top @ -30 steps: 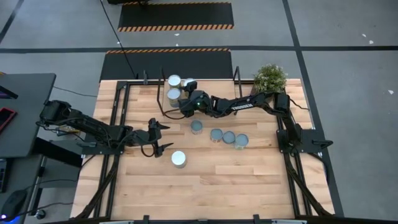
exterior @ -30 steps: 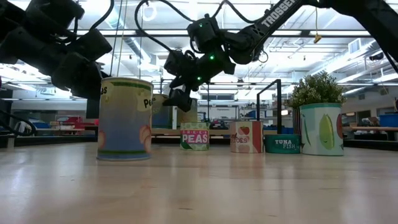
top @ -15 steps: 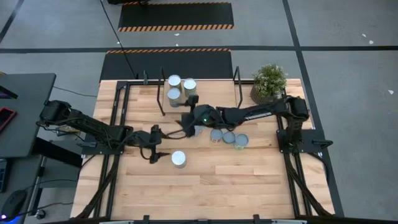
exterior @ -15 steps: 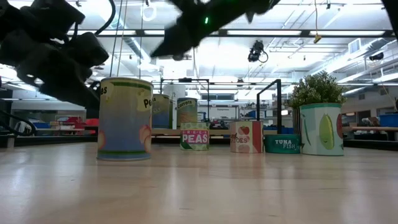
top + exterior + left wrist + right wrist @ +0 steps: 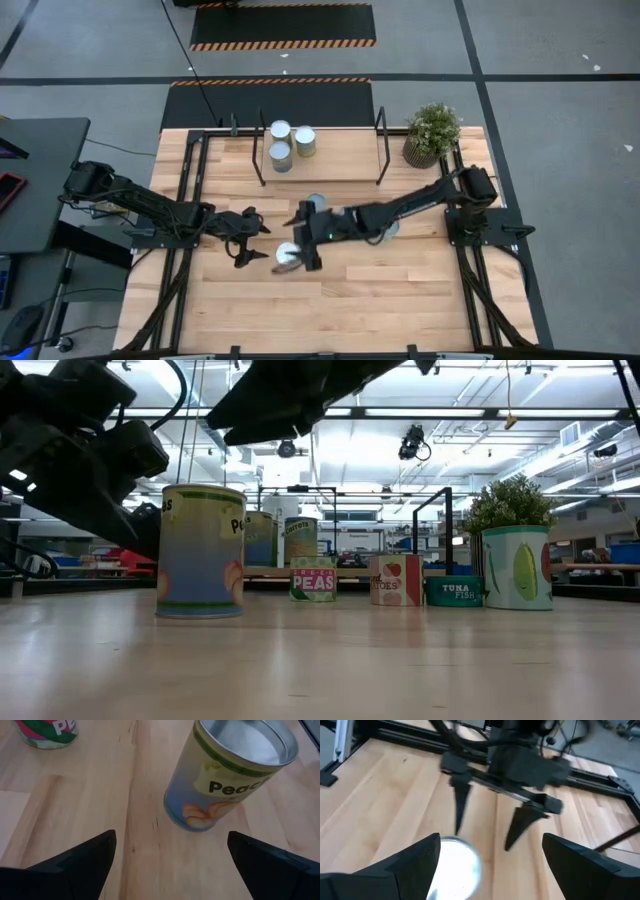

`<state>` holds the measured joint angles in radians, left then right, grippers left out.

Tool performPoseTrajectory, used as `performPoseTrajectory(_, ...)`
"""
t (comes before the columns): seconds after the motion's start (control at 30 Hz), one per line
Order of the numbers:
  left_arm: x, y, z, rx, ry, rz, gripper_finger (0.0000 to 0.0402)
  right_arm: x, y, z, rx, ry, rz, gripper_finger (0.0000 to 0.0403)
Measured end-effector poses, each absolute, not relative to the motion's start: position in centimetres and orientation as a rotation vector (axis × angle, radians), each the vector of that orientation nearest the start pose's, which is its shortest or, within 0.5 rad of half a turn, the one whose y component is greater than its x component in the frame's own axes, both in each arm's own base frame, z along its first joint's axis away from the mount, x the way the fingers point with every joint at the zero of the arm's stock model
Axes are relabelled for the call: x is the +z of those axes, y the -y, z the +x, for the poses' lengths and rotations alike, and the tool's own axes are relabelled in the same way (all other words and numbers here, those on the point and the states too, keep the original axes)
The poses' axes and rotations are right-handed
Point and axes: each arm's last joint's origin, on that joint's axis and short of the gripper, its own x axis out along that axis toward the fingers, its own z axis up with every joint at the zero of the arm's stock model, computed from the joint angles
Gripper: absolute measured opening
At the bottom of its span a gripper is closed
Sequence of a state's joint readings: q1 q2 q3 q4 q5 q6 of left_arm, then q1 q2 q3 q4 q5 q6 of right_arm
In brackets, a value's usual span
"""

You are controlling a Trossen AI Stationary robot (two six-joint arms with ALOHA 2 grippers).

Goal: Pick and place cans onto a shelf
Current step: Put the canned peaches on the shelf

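A tall can with a peach label stands upright on the table; it also shows in the low view, the left wrist view and the right wrist view. My left gripper is open just left of it, fingers pointing at it and apart from it. My right gripper is open and hovers above the same can without touching it. Three cans stand on the shelf at the far side.
More cans stand in a row on the table: green peas, tomatoes, tuna and a large can; my right arm covers most of them from above. A potted plant stands at the far right. Black shelf posts rise beside the shelf.
My right gripper has left the can it stood on the shelf and swung from the shelf toward the table's near edge, ending over the peach can. The shelf now holds three cans in plain view.
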<state>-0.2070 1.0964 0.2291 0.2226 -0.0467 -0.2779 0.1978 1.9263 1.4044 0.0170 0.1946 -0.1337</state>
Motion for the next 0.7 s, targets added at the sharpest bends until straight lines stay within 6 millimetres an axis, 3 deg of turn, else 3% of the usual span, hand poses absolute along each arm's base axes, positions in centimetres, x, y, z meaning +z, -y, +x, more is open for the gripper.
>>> performPoseTrajectory(0.13, 13.3, 3.6, 17.8, -0.059, -0.646, -0.198, 0.0389, 22.4, -9.9, 42.9, 0.033, -0.525, -0.241, 0.0357)
performPoseTrajectory(0.33, 13.5, 3.5, 18.0, -0.033, -0.615, -0.199, 0.0389, 22.3, -11.5, 42.1, 0.012, -0.535, -0.266, 0.0357)
performPoseTrajectory(0.7, 13.5, 4.8, 17.7, -0.096, -0.621, -0.177, 0.0389, 20.1, -10.2, 41.0, -0.114, -0.692, -0.328, 0.0357)
